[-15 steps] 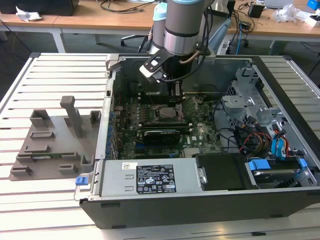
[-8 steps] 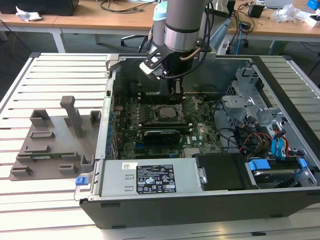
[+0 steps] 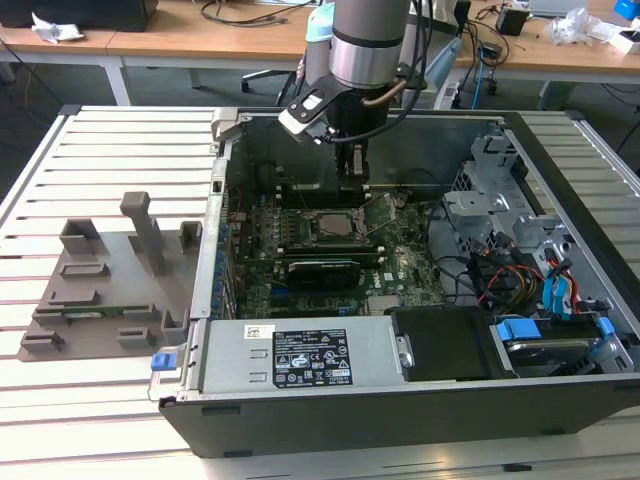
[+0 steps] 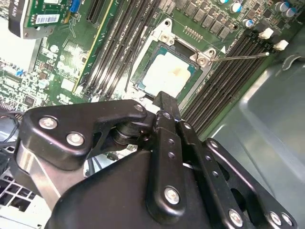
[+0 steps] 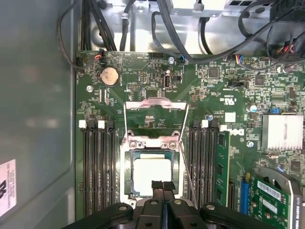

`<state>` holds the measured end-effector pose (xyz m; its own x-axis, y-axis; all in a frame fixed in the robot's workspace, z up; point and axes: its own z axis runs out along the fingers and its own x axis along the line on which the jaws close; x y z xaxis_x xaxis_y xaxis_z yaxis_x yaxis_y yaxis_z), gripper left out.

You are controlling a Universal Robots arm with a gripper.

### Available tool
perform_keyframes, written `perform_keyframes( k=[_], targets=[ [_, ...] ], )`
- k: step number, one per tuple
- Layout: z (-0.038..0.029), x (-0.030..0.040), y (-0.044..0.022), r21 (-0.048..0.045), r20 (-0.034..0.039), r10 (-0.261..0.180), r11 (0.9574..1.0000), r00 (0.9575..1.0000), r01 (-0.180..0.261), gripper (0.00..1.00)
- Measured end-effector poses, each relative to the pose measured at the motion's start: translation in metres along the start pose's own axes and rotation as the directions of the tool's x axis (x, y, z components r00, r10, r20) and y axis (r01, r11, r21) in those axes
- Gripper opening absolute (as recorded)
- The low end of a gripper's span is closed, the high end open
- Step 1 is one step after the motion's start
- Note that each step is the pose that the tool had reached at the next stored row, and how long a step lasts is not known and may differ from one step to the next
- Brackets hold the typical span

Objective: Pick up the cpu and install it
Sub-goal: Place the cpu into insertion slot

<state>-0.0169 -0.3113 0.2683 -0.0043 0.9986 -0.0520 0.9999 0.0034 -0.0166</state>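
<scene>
Seating step, judged nearly done: the cpu [image 5: 151, 174] lies flat in the socket [image 5: 127, 164] at mid-board [image 5: 143, 90], with the gripper [image 5: 162, 184] closed and empty just over its edge (load plate [image 5: 155, 101] open, so any retreat calls for a straight lift).

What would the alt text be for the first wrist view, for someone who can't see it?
A silvery cpu lies in its open socket on a green motherboard, between rows of memory slots. The black gripper, shut, hovers at the chip's edge.

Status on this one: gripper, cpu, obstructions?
Gripper shut, over cpu edge. Cpu flat in socket, load plate open. Release lever alongside, not blocking.
</scene>
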Motion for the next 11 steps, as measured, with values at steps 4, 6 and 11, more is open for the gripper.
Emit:
perform_keyframes(
  k=[4, 6, 11],
  targets=[
    [-0.0131, -0.0007, -0.0002, 0.0001, 0.0004, 0.000, 1.0000, 1.0000, 0.000, 0.11],
    [-0.0176, -0.0009, -0.0003, 0.0000, 0.0006, 0.000, 1.0000, 1.0000, 0.000, 0.11],
    [-0.0305, -0.0016, -0.0005, 0.0000, 0.0010, 0.000, 1.0000, 1.0000, 0.000, 0.11]
  ],
)
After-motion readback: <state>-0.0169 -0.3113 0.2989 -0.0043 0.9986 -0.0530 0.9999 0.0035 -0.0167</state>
